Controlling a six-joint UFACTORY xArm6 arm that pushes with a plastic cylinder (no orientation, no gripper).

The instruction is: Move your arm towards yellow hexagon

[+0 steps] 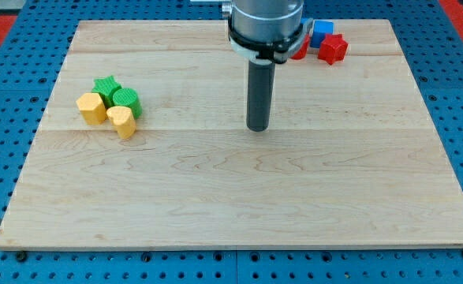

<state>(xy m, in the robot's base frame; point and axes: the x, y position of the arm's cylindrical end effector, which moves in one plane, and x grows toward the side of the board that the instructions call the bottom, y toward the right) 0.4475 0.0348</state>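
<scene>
**Hexagon well left of tip**

My tip (257, 128) rests on bare board (239, 197) near centre, touching no block. The yellow hexagon (91, 108) lies well apart at the view's left, clustered with a green star (106, 86), green cylinder (126, 100) and yellow heart (122, 121).

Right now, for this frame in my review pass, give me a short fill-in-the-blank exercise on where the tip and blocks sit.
1. My tip rests on the bare board, to the view's ____ of the yellow hexagon.
2. The green star lies toward the view's ____ from the yellow hexagon.
3. The red star sits near the board's top ____ corner.

Missing words: right; top; right
</scene>
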